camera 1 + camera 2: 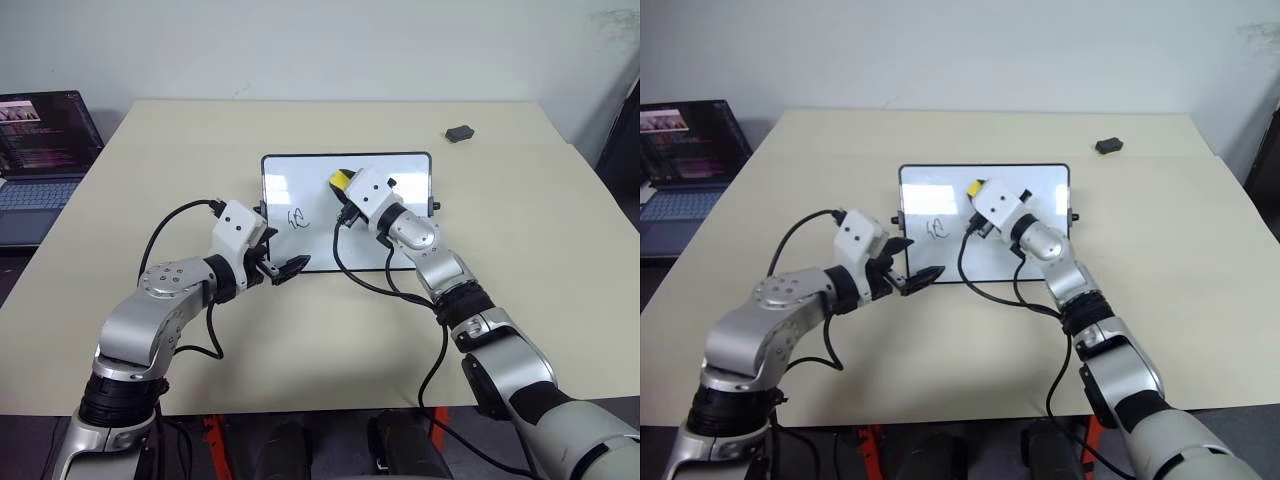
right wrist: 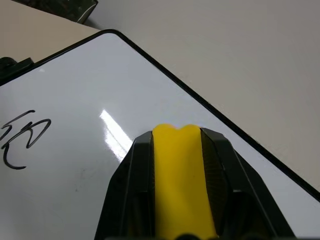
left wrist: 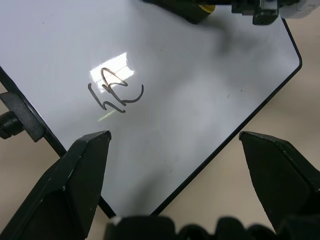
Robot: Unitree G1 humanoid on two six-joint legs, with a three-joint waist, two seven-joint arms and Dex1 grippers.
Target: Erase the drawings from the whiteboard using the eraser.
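Right wrist view: the eraser [image 2: 181, 180] was clamped in the right gripper [image 1: 345, 190]'s shut jaws over the whiteboard [image 1: 400, 172]. One remaining drawing [image 1: 298, 219] lay to their left, nearer the left gripper [image 1: 287, 268], whose jaws were spread empty.

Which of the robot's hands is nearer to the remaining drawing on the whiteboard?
Left. The left hand hangs open just below the drawing; the right hand, gripping the eraser, sits farther along the whiteboard.
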